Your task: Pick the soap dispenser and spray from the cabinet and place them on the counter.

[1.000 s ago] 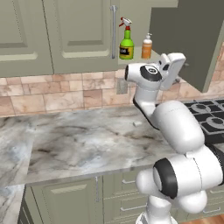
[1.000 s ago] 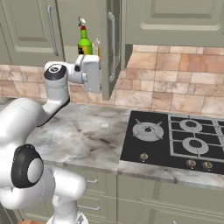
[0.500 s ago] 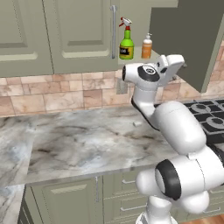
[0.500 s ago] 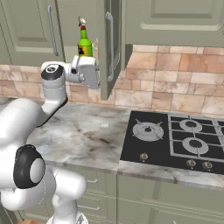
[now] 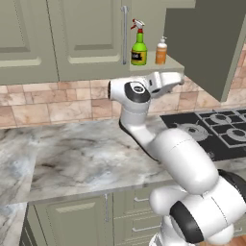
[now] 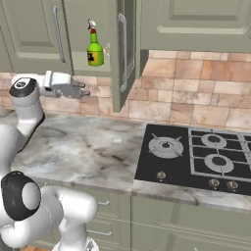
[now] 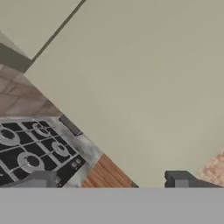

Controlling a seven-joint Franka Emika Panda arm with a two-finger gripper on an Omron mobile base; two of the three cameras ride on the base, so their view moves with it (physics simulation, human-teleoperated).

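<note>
In the left base view, the arm's hand had sunk slightly since a second earlier: the gripper [image 5: 178, 80] now sat just under the cabinet [image 5: 86, 43] shelf, where before it stood slightly higher near the shelf edge. On that shelf stood the spray [image 5: 139, 44] and, just beside it toward the open door, the soap dispenser [image 5: 161, 51], both upright and untouched. The counter [image 5: 81, 153] below the cabinet carried neither bottle.

In the right base view, the gripper [image 6: 82, 90] pointed sideways below the cabinet opening, directly under the spray [image 6: 95, 49], its jaws spread and empty. The hand had sunk slightly and levelled out over the last second.

In the hand view, the two finger tips [image 7: 178, 179] stood wide apart before the flat face of the open cabinet door [image 7: 144, 78].

Judged from this, the reach was still under way: a lift to shelf height seemed needed before either bottle could be gripped.
</note>
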